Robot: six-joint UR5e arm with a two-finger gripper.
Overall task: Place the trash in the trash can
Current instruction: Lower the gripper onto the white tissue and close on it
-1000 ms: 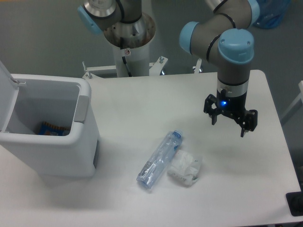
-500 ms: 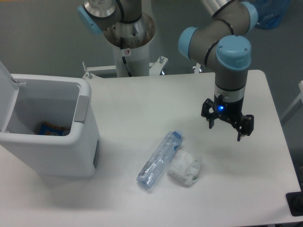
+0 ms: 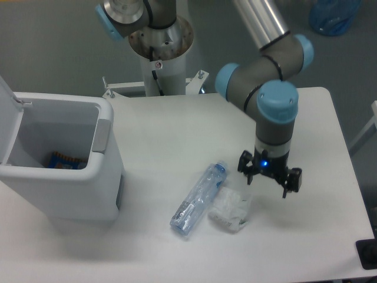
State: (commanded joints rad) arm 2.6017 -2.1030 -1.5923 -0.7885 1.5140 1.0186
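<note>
White desk [image 3: 177, 130] carried the trash can [image 3: 59, 171], lid open, at 9 o'clock. Bottle [image 3: 198, 199] and white wad [image 3: 231, 210] lay touching near centre. Gripper [image 3: 269, 181] hovered at the wad's 2 o'clock, fingers spread, empty. Step judged: approach; next, descend over the wad.

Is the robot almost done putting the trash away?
Not yet. The trash can is open, with only a blue-and-orange wrapper inside. The bottle and the white wad lie side by side on the table. The gripper is open and empty just right of the wad, so both pieces remain.
</note>
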